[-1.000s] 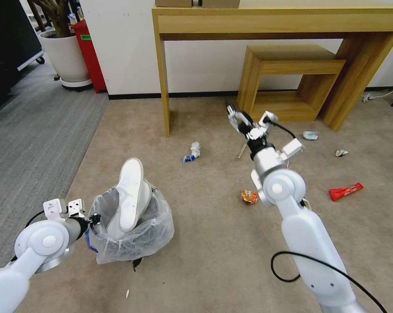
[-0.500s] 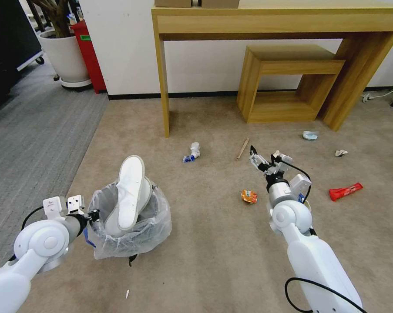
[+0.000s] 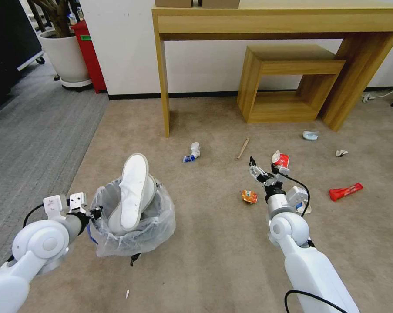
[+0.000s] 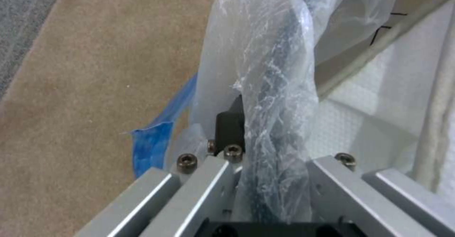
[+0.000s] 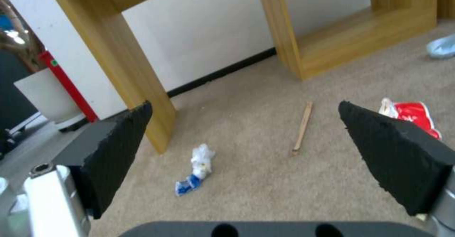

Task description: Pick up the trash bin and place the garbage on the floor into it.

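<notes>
The trash bin (image 3: 137,232), dark and lined with a crinkled clear bag, stands on the beige floor (image 3: 213,265) with a white slipper (image 3: 133,191) sticking up out of it. My left gripper (image 3: 94,214) is shut on the bin's bagged rim (image 4: 279,87). My right gripper (image 3: 265,170) hangs open low over the carpet, nothing between its pads (image 5: 118,148). Ahead of it lie garbage pieces: a wooden stick (image 5: 302,127), a white-and-blue wad (image 5: 197,167) and a red-white wrapper (image 5: 413,113). An orange wrapper (image 3: 249,196) lies just left of the right arm.
A long red wrapper (image 3: 345,191), a pale blue scrap (image 3: 310,135) and small white bits (image 3: 341,152) lie to the right. A wooden desk (image 3: 274,21) and a low stool (image 3: 292,82) stand against the wall. Grey carpet (image 3: 26,143) and a potted plant (image 3: 65,56) are at left.
My right arm has drawn back from near the stool and dropped close to the carpet, uncovering the red-white wrapper. The left gripper and bin shifted slightly.
</notes>
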`<state>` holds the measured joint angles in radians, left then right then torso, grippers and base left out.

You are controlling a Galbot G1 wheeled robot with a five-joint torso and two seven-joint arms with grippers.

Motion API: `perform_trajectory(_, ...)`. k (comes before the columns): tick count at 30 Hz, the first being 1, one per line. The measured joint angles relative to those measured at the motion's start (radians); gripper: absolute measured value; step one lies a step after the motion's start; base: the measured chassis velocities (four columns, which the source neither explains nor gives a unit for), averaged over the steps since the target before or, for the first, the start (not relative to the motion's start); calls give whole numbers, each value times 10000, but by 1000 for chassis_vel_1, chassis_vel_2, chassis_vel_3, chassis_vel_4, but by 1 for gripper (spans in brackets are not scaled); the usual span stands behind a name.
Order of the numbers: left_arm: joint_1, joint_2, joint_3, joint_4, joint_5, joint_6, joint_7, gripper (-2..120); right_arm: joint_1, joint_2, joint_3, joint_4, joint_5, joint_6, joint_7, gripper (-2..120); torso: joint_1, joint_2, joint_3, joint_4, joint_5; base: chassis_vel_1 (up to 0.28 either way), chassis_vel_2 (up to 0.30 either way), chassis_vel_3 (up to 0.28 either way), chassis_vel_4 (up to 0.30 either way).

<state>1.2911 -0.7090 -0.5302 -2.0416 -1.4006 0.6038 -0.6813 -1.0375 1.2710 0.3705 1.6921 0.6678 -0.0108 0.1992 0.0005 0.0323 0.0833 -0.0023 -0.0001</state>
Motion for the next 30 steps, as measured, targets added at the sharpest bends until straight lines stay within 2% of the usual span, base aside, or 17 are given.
perform_trajectory(8,-141,-68,0,-52,-358,51,-326,0,-67,97,-26,-226,-223,656,-194,100,0,0,0,0,0,0,0,0,0)
perform_trajectory(10,-151,-64,-18,-96,-750,59,-595,0,-62,161,-44,-552,-254,1275,-511,100,0,0,0,0,1,0,0,0,0)
perform_trajectory(13,-149,-58,-95,-117,-1096,68,-782,0,-44,172,-11,-656,-96,1454,-730,100,0,0,0,0,0,0,0,0,0)
perform_trajectory(18,-194,-61,-278,-121,-1575,97,-926,0,-2,169,-18,-788,-7,1619,-845,100,1,0,0,-1,0,0,0,0,0)
perform_trajectory(30,-344,-49,-218,43,-1662,116,-955,0,92,164,14,-857,-17,1589,-687,100,0,0,0,0,0,0,0,0,0)
